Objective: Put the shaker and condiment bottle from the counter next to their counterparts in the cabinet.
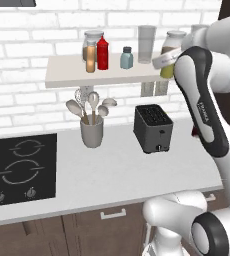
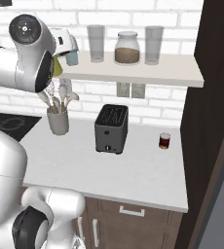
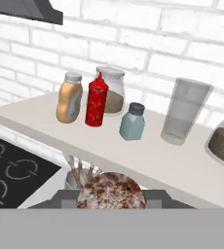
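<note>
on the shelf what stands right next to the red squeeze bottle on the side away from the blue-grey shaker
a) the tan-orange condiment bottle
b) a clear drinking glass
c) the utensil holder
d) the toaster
a, the hand view shows the condiment bottle with its pale cap standing beside the red squeeze bottle on the shelf, while the blue-grey shaker is on the red bottle's other side.

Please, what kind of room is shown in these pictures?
Most likely a home kitchen. A black cooktop is set into the pale counter, a toaster and a crock of utensils stand on it, and a wall shelf holds bottles and jars against white brick.
</note>
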